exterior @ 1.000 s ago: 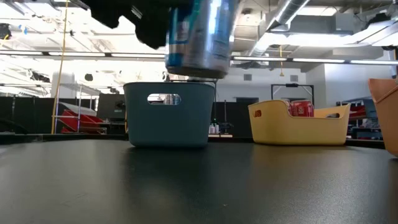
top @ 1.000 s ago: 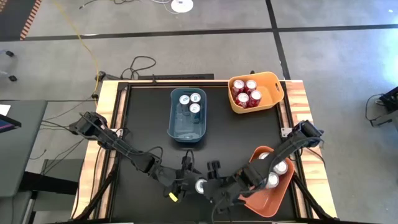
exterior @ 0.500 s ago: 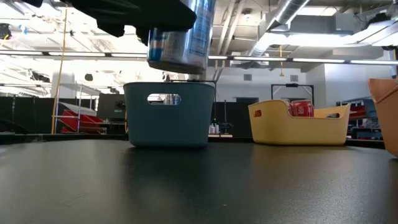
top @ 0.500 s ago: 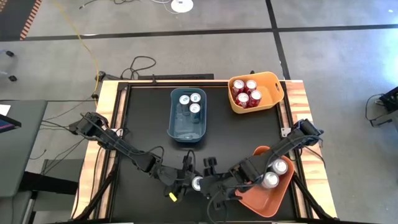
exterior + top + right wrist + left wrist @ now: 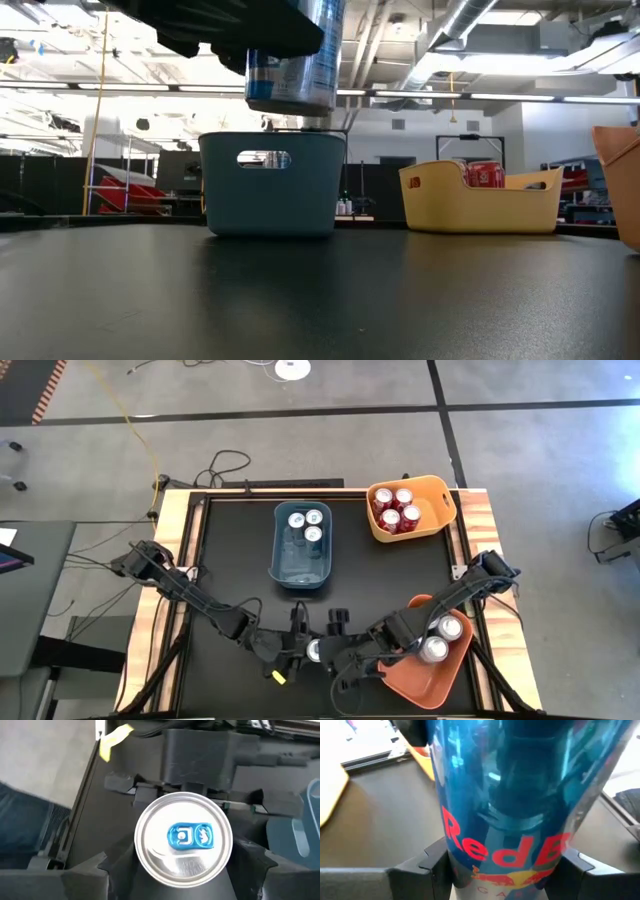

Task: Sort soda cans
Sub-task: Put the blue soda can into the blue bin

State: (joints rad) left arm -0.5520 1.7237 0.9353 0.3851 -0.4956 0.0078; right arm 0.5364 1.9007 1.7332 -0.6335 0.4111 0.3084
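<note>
Blue can (image 5: 315,651) between both tools' fingers, aloft.

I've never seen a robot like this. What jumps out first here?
A blue can hangs in the air above the table's near edge, between both tools: the left tool and the right tool meet at it. Behind stand a blue bin with three cans, a yellow bin of red cans, and an orange bin at right.
</note>
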